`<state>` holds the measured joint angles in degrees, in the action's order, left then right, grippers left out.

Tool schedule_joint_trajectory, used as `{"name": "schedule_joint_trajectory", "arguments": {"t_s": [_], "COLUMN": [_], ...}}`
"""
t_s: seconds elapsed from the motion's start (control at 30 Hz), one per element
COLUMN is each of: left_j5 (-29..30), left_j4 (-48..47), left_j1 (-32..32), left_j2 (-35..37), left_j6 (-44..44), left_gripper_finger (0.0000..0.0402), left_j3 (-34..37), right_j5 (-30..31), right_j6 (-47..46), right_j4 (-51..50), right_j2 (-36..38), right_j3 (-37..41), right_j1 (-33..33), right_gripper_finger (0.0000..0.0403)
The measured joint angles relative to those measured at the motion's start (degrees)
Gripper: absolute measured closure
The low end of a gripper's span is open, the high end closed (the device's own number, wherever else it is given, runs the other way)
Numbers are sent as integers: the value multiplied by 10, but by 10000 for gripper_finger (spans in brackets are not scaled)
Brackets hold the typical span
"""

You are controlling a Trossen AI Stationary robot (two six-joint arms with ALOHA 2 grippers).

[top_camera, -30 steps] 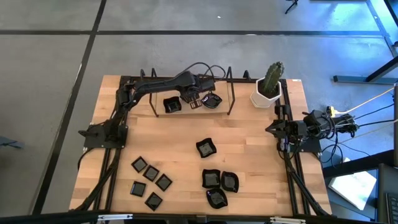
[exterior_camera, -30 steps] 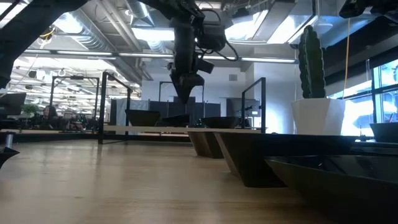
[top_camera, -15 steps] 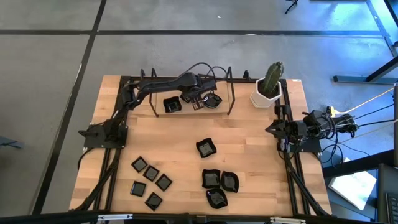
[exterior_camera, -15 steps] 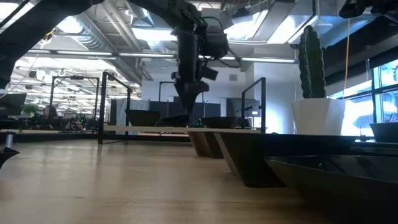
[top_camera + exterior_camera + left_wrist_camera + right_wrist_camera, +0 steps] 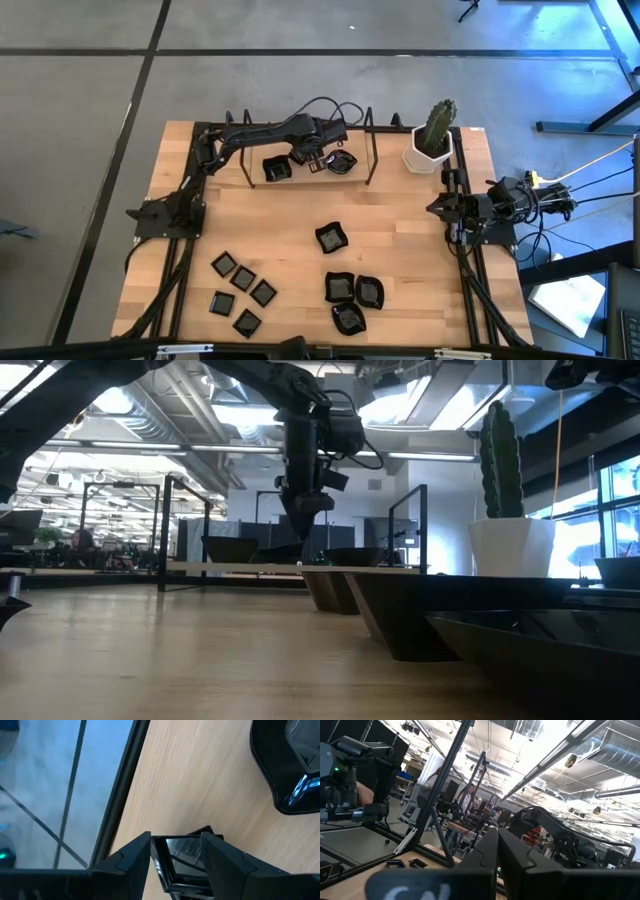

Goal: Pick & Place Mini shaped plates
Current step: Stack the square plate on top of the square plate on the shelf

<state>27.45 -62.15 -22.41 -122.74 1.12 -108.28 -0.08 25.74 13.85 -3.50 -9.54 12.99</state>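
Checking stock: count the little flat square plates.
6 little flat square plates: five front-left, one on the far rack under the left gripper. Others may be hidden.

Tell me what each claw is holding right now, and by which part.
The left claw holds nothing; it is part open over a small flat square plate, near the far edge of the table. The right claw is shut and empty.

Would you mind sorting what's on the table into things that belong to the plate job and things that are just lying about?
Part of the job:
- small flat square plates
- wavy-edged plates, one apart
- two plates by the far rack
- little square plate under the left gripper

Lying about:
- cactus pot
- parked right gripper
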Motion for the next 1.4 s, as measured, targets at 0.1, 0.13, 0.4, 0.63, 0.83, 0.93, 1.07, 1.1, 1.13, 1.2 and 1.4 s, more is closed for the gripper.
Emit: {"name": "schedule_joint_trajectory", "arguments": {"t_s": [0.1, 0.13, 0.4, 0.63, 0.83, 0.93, 1.07, 1.1, 1.13, 1.2, 1.4], "left_j5": [1, 0, -32, -68, -14, -15, -8, 0, 6, 7, -11], "left_j4": [2, 2, -7, -25, -20, -28, -29, -29, -29, -28, -30], "left_j1": [2, 3, 2, 13, 39, 48, 52, 51, 50, 46, 42], "left_j2": [0, 1, 28, 25, 23, 23, 23, 23, 23, 23, 22], "left_j6": [30, 43, 28, -62, -65, -68, -69, -71, -74, -79, -79], "left_gripper_finger": [233, 233, 233, 235, 227, 219, 215, 215, 215, 215, 215], "left_j3": [0, 0, 0, 11, 12, 7, 19, 21, 23, 28, 28], "right_j5": [0, 0, 0, 0, 0, 0, 0, 0, 0, 0, 0], "right_j6": [0, 0, 0, 0, 0, 0, 0, 0, 0, 0, 0], "right_j4": [0, 0, 0, 0, 0, 0, 0, 0, 0, 0, 0], "right_j2": [0, 0, 0, 0, 0, 0, 0, 0, 0, 0, 0], "right_j3": [0, 0, 0, 0, 0, 0, 0, 0, 0, 0, 0], "right_j1": [0, 0, 0, 0, 0, 0, 0, 0, 0, 0, 0], "right_gripper_finger": [389, 389, 389, 389, 389, 389, 389, 389, 389, 389, 389]}}
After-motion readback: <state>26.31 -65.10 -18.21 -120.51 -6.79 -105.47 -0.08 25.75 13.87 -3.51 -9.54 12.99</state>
